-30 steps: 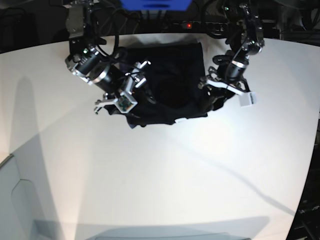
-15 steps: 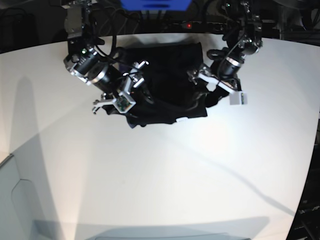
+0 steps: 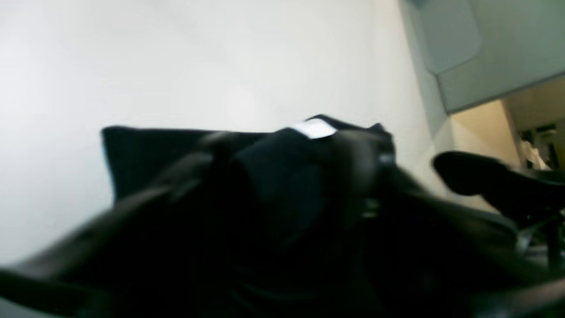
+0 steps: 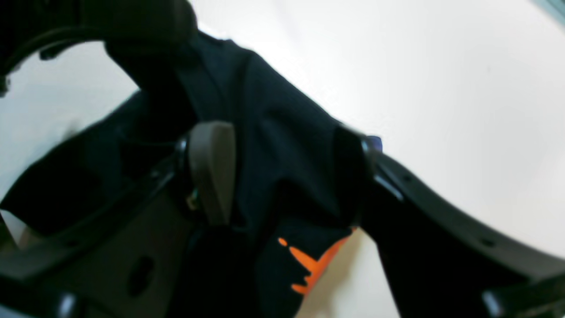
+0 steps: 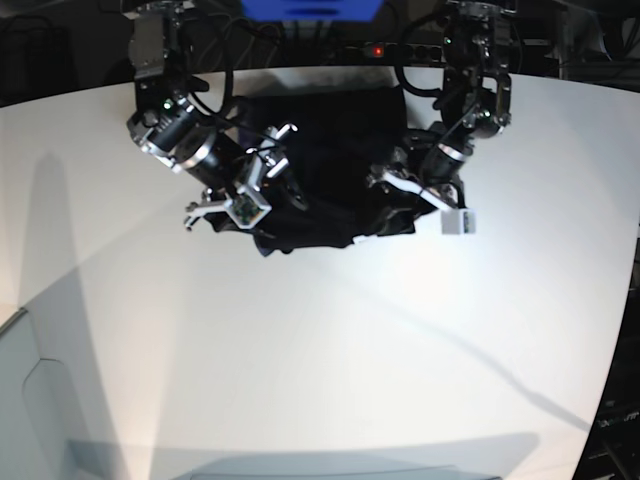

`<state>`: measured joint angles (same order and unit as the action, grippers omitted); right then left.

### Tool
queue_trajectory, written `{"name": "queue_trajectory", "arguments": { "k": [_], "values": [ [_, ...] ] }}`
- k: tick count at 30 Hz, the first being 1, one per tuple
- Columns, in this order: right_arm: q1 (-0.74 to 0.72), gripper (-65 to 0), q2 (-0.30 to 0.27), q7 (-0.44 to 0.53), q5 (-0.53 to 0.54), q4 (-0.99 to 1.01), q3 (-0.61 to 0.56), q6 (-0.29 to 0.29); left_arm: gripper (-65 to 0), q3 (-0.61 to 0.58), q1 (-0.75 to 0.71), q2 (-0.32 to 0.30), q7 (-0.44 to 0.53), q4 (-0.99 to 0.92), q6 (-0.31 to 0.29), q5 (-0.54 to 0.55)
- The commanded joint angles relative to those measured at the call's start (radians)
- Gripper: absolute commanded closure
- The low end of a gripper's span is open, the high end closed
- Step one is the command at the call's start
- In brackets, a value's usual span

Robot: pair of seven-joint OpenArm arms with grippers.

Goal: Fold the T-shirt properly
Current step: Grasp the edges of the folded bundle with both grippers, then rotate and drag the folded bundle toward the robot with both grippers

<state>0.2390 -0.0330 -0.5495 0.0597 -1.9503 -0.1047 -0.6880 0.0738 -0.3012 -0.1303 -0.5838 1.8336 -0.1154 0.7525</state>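
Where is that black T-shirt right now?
In the base view, the T-shirt lies bunched at the white table's far edge, between the two arms.

Robotics lab: bare white table [image 5: 330, 360], two mounted arms, cables and power strip [image 5: 400, 48] behind

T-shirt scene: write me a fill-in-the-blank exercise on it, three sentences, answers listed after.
1. The T-shirt is plain ____ in colour.
2. In the right wrist view, the print showing on the cloth is ____.
3. In that view, the right gripper has a fold of ____ between its fingers.

Missing words: black; orange; cloth
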Motion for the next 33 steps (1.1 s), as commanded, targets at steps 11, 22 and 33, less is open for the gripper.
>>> {"name": "queue_trajectory", "arguments": {
  "k": [11, 22, 33],
  "values": [
    [-0.023, -36.0, -0.011, 0.027, 0.018, -0.014, 0.000, -0.010, -0.2, 0.057, 0.006, -0.002, 0.023, 0.100, -0.007, 0.020],
    [-0.020, -36.0, -0.008, 0.027, 0.018, -0.011, 0.000, -0.010, -0.1, 0.148, -0.037, -0.013, 0.023, 0.084, -0.007, 0.019],
    [-0.013, -36.1, -0.003, 0.027, 0.022, -0.010, -0.019, -0.010, -38.0, 0.307, -0.134, -0.016, 0.023, 0.045, -0.010, 0.023]
  ]
}}
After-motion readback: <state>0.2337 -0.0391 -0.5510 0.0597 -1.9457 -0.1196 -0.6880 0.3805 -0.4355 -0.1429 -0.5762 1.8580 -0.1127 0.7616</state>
